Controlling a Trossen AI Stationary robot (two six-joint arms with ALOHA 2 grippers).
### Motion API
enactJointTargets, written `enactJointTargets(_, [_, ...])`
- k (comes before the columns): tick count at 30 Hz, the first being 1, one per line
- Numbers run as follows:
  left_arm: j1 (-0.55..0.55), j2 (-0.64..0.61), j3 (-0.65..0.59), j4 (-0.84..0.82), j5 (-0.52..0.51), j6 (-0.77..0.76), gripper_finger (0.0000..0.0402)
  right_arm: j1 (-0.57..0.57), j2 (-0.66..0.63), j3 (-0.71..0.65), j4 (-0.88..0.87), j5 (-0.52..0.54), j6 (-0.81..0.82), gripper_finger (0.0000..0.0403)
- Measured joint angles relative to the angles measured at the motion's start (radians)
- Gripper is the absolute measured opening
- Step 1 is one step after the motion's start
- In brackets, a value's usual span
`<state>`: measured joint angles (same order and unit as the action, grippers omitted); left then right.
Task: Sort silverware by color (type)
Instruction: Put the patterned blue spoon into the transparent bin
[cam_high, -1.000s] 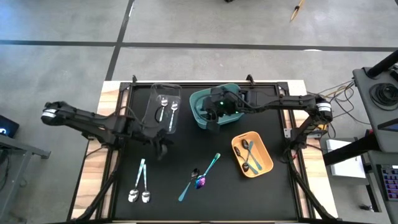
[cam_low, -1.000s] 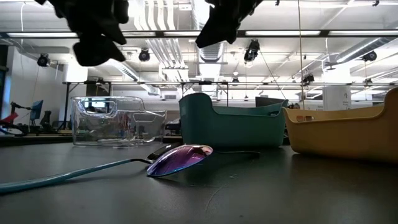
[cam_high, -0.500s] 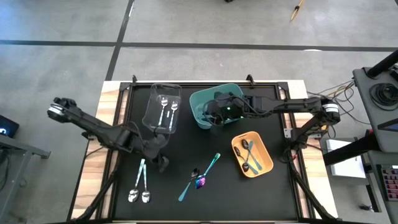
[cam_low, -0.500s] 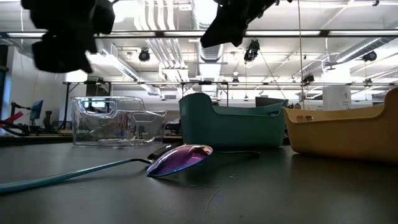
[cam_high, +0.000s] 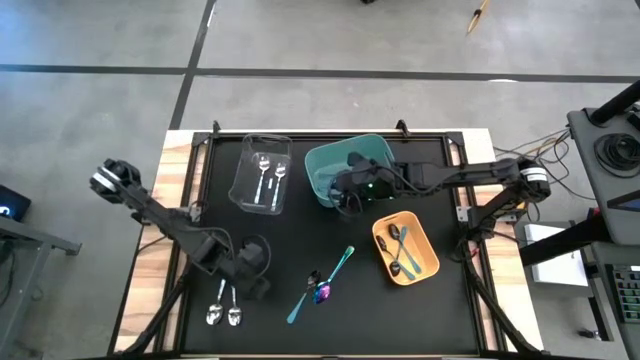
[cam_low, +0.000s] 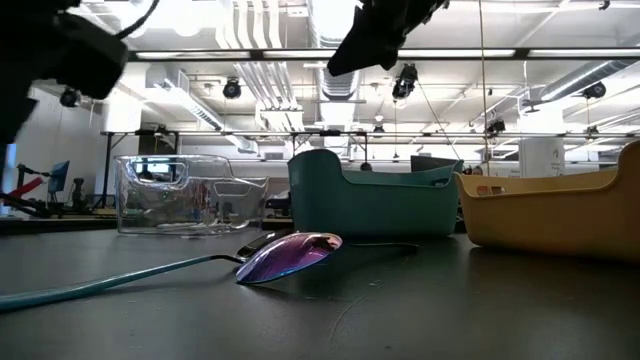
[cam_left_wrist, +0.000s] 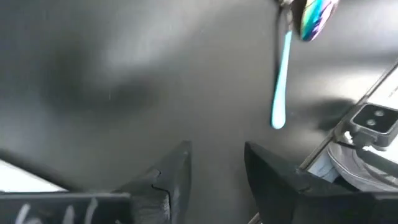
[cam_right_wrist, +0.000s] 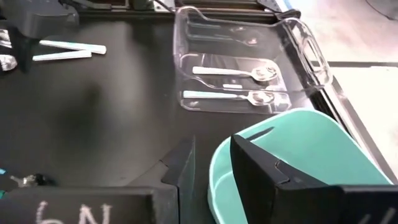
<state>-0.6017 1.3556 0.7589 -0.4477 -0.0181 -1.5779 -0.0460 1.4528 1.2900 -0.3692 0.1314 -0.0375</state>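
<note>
A: Where is the silverware at this moment?

B: It lies in several places. Two silver spoons (cam_high: 267, 178) are in the clear bin (cam_high: 246, 193), at least three spoons (cam_high: 402, 250) in the orange bin (cam_high: 428, 246), some with teal handles. On the black mat (cam_high: 440, 310) there are two loose spoons with pale handles (cam_high: 225, 305) near the front left. In the middle lies a teal-handled utensil (cam_high: 325, 281) together with an iridescent purple spoon (cam_high: 321, 292), touching or almost touching it.

A: And the grippers?

B: The left gripper (cam_high: 252, 272) hangs low over the mat, just beside the two loose spoons. In the left wrist view its fingers (cam_left_wrist: 171, 177) stand a little apart with nothing between them. The right gripper (cam_high: 347, 196) is at the front edge of the teal bin (cam_high: 318, 165) — its fingers (cam_right_wrist: 264, 171) also have a gap and carry nothing.

A: How will these pieces handle?

B: I think they are light, stiff and smooth, so rather slippery. They lie flat on the mat, so the fingers must come down nearly to the surface. The bowl is wide and curved; the handle is the better place, around its middle, taken across the narrow side.

A: Any risk?

B: The two loose spoons lie close together — a grip may catch both. Whether the purple spoon lies over the teal handle I cannot say for sure; the high view is too small there.
</note>
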Motion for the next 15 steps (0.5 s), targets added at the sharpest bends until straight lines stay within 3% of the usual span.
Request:
enactJointTargets(9, [-0.081, 0.011, 0.005, -0.01, 0.029, -0.173, 0.0099, 0.009, -0.008, 0.005, 0.001, 0.001, -0.009, 0.0093])
enactJointTargets(15, [-0.088, 0.031, 0.142, -0.274, 0.034, -0.169, 0.0087, 0.009, -0.008, 0.005, 0.002, 0.0, -0.011, 0.0087])
